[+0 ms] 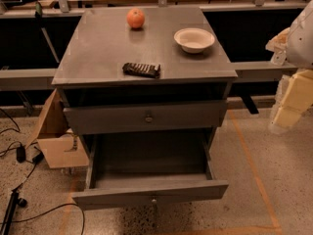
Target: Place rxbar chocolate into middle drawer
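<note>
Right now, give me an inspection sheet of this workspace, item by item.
Surface: grey cabinet top, holding three things.
Job's things: rxbar chocolate lies flat near the top's front edge; middle drawer is pulled far out, nothing seen in its tray.
Clutter: orange fruit at the back; white bowl at the back right; upper drawer only slightly out.
Grippers: end effector at the right edge of the view, beside the cabinet, well apart from the bar.
Cables: black cables on the floor at the left.
Surroundings: cardboard box left of the cabinet; orange floor line on the right.
</note>
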`<state>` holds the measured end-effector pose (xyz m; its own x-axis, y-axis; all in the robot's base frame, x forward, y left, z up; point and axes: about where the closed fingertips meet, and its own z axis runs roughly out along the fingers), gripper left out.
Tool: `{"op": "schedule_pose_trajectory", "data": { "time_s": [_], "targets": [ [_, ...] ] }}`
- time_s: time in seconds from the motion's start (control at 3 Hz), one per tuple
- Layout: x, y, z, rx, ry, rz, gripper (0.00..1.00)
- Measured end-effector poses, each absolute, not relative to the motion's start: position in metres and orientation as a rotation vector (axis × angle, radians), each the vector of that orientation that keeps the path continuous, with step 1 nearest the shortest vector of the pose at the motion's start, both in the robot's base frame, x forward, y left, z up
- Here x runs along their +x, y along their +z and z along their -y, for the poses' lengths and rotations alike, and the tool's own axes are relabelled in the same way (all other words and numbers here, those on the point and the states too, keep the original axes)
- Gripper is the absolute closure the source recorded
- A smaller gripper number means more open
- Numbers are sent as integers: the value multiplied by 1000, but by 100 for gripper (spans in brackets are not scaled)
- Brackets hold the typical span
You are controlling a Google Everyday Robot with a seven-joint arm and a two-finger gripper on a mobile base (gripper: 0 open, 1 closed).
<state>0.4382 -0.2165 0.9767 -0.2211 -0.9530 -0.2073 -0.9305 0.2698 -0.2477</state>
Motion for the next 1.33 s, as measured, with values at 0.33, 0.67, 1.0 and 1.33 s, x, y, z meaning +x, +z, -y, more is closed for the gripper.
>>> {"op": "schedule_pose_trajectory", "data": {
  "time_s": [0.33, 0.67, 1.0, 1.33],
  "targets": [
    [439, 979, 215, -1715, -98, -2220, 0],
    [457, 976, 190, -1713, -4, -2120, 0],
    [491, 969, 145, -1689, 177, -1974, 0],
    [526, 965, 110, -1623, 315, -1891, 0]
  ]
}}
